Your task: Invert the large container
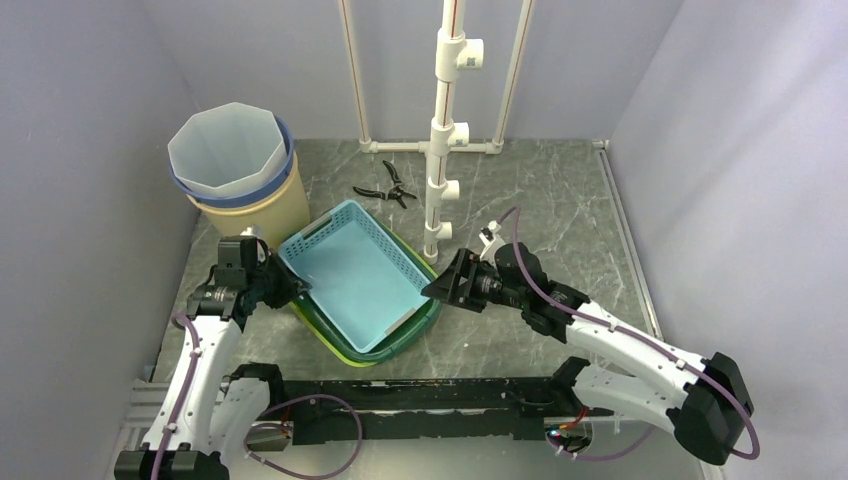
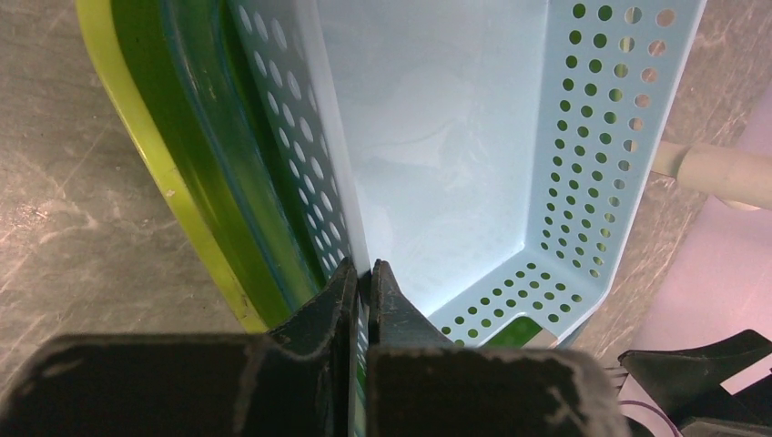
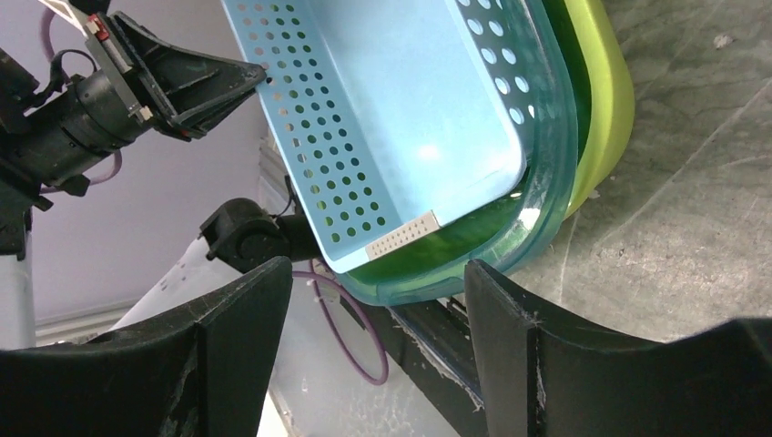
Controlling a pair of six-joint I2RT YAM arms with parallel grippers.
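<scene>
Top view first, for the grey marbled table [image 1: 560, 220]. At its far left corner, a tan bucket [image 1: 262, 212] with a pale liner, upright, mouth open to the ceiling. Just in front of that, near the table's middle, the light blue perforated basket [image 1: 350, 270], right way up, nested in a teal and a green tub [image 1: 335, 345]. Seemingly lifted at its far left end, though hard to judge from above. Behind, a white pipe stand [image 1: 445, 130], upright, close to the basket's far right side.

On the basket's left long wall, near the far corner, the left gripper [image 1: 288, 285]. Clamped tight on that wall, fingers [image 2: 339, 293] one outside against the holes and one inside, plain from the left wrist. Near the basket's right corner, the right gripper [image 1: 432, 289]. Spread wide, holding nothing, tips just beside the rim. From the right wrist, basket and tub beyond the two parted tips, apart from both.

Last, black pliers [image 1: 388, 186], flat on the table left of the stand, well apart from both grippers.
</scene>
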